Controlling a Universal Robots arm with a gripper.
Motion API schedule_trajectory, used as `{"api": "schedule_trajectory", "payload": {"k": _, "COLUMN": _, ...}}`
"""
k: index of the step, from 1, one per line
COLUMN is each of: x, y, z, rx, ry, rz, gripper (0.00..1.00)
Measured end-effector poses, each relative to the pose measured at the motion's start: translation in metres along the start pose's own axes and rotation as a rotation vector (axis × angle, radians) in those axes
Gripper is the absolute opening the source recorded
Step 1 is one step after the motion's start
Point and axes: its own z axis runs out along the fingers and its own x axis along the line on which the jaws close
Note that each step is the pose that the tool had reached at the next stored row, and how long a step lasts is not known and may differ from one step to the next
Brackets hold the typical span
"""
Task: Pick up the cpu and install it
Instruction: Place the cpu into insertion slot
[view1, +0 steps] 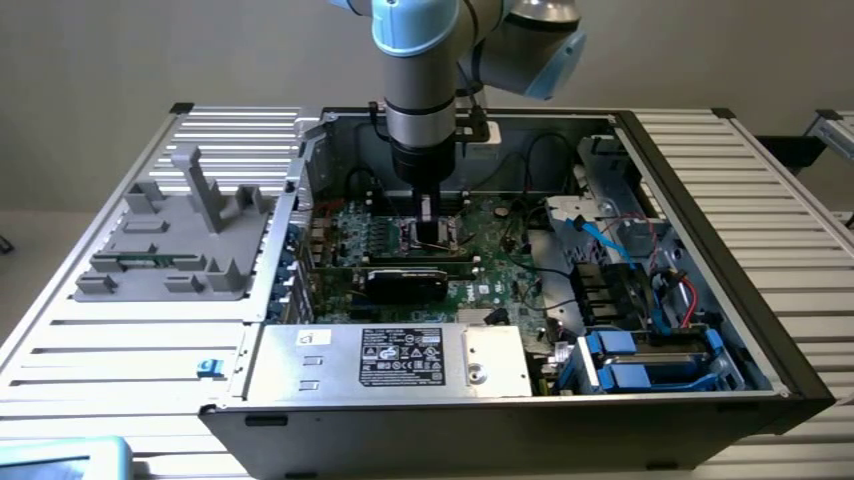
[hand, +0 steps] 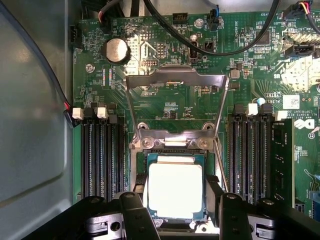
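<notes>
Silver-topped cpu (hand: 176, 190) is pinched in the claw (hand: 177, 184). Black fingers (hand: 136, 210) press on two opposite edges, so the claw sits fairly wide and is holding the chip. The cpu is right down at the socket, just off the hinge of the metal load plate (hand: 175, 79), which stands flipped open. Can't tell if it's fully seated or a hair above. RAM slots (hand: 102, 155) run along both sides of the socket, and there's a coin battery (hand: 116, 50) further up the motherboard (hand: 240, 60).

In the exterior view the arm (view1: 424, 90) drops straight down into the open case (view1: 694, 170), with the claw (view1: 430, 225) over mid-board. From the claw, the graphics card (view1: 407, 282) is close at 6 o'clock and the power supply (view1: 400, 360) is further out at 6. The blue drive bays (view1: 647, 360) are around 4. A grey fixture (view1: 174, 240) sits on the slatted tabletop (view1: 120, 350) at 9 o'clock, outside the case.
</notes>
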Motion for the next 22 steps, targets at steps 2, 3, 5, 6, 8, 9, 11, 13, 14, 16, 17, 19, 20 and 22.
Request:
{"api": "schedule_trajectory", "payload": {"k": 2, "x": 0.0, "y": 0.0, "z": 0.0, "rx": 0.0002, "ry": 0.0004, "rz": -0.005, "gripper": 0.54}}
{"api": "schedule_trajectory", "payload": {"k": 3, "x": 0.0, "y": 0.0, "z": 0.0, "rx": 0.0003, "ry": 0.0004, "rz": -0.006, "gripper": 0.54}}
{"api": "schedule_trajectory", "payload": {"k": 5, "x": 0.0, "y": 0.0, "z": 0.0001, "rx": 0.0004, "ry": 0.0005, "rz": -0.006, "gripper": 0.54}}
{"api": "schedule_trajectory", "payload": {"k": 6, "x": -0.0001, "y": -0.0001, "z": 0.0001, "rx": 0.0006, "ry": 0.0003, "rz": -0.006, "gripper": 0.54}}
{"api": "schedule_trajectory", "payload": {"k": 8, "x": 0.0, "y": 0.0, "z": 0.0004, "rx": 0.0004, "ry": 0.0005, "rz": -0.006, "gripper": 0.54}}
{"api": "schedule_trajectory", "payload": {"k": 9, "x": 0.0, "y": -0.0001, "z": 0.0007, "rx": 0.0003, "ry": 0.0006, "rz": -0.006, "gripper": 0.54}}
{"api": "schedule_trajectory", "payload": {"k": 11, "x": -0.0001, "y": -0.0001, "z": 0.0013, "rx": 0.0003, "ry": 0.0006, "rz": -0.006, "gripper": 0.54}}
{"api": "schedule_trajectory", "payload": {"k": 13, "x": -0.0001, "y": -0.0002, "z": 0.0021, "rx": 0.0004, "ry": 0.0005, "rz": -0.006, "gripper": 0.54}}
{"api": "schedule_trajectory", "payload": {"k": 14, "x": -0.0002, "y": -0.0002, "z": 0.0022, "rx": 0.0005, "ry": 0.0003, "rz": -0.006, "gripper": 0.54}}
{"api": "schedule_trajectory", "payload": {"k": 16, "x": -0.0002, "y": -0.0002, "z": 0.0023, "rx": 0.0006, "ry": 0.0002, "rz": -0.006, "gripper": 0.54}}
{"api": "schedule_trajectory", "payload": {"k": 17, "x": -0.0002, "y": -0.0002, "z": 0.0024, "rx": 0.0005, "ry": 0.0003, "rz": -0.006, "gripper": 0.54}}
{"api": "schedule_trajectory", "payload": {"k": 19, "x": -0.0002, "y": -0.0002, "z": 0.0024, "rx": 0.0004, "ry": 0.0004, "rz": -0.006, "gripper": 0.54}}
{"api": "schedule_trajectory", "payload": {"k": 20, "x": -0.0002, "y": -0.0002, "z": 0.0025, "rx": 0.0004, "ry": 0.0005, "rz": -0.006, "gripper": 0.54}}
{"api": "schedule_trajectory", "payload": {"k": 22, "x": -0.0002, "y": -0.0002, "z": 0.0024, "rx": 0.0004, "ry": 0.0005, "rz": -0.006, "gripper": 0.54}}
